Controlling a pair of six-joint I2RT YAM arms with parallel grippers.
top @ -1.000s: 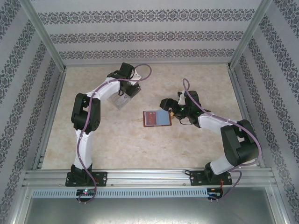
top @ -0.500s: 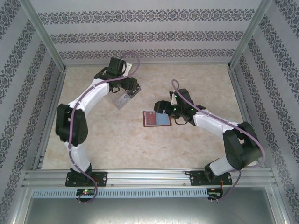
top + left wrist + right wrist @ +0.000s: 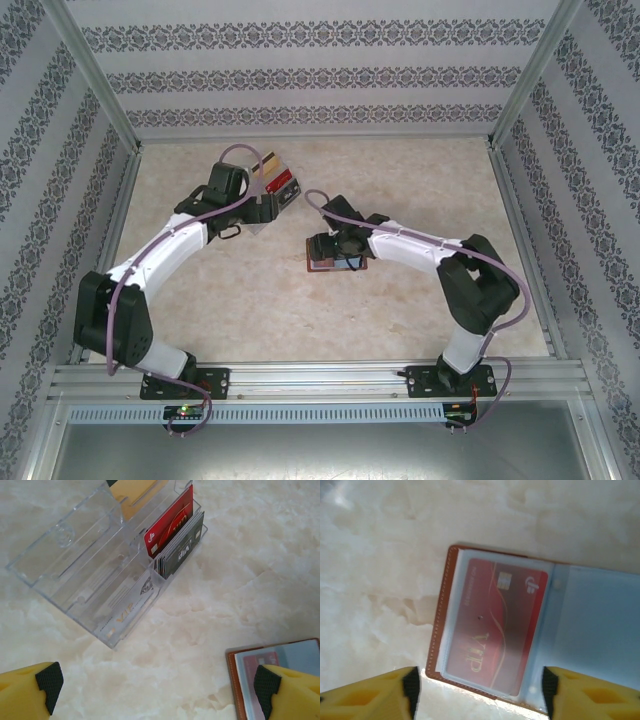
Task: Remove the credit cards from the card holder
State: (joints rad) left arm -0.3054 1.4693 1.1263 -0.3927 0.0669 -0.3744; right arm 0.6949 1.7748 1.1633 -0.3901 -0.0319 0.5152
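Cards sit in two places on the cream marbled desk (image 3: 250,570). An open brown leather card holder with clear plastic sleeves (image 3: 441,625) lies flat near the middle of the desk. Its left sleeve holds a red credit card with gold "VIP" lettering and a chip (image 3: 492,630), fully tucked in. The sleeve page to the right of that card (image 3: 600,625) looks pale and bare. The right claw (image 3: 481,690) hangs directly over the holder, its yellow, black-padded fingers (image 3: 411,687) set apart at a middling width. They straddle the card's lower short edge and grip nothing; whether they touch the holder cannot be told. Beyond the holder and to its left, seen from above, stands a clear acrylic card box with slotted compartments (image 3: 75,565), tilted at an angle to the holder and well apart from it. In the box compartment nearest the holder, a red card (image 3: 170,525) stands on edge beside a stack of dark grey cards (image 3: 182,550). A pale card with faint gold lettering (image 3: 127,607) lies flat in the box, and a tan card (image 3: 132,492) shows at the far end. The left claw (image 3: 157,687) hovers over bare desk between the box and the holder, jaws spread wide and empty, with the holder's corner just inside its right finger.
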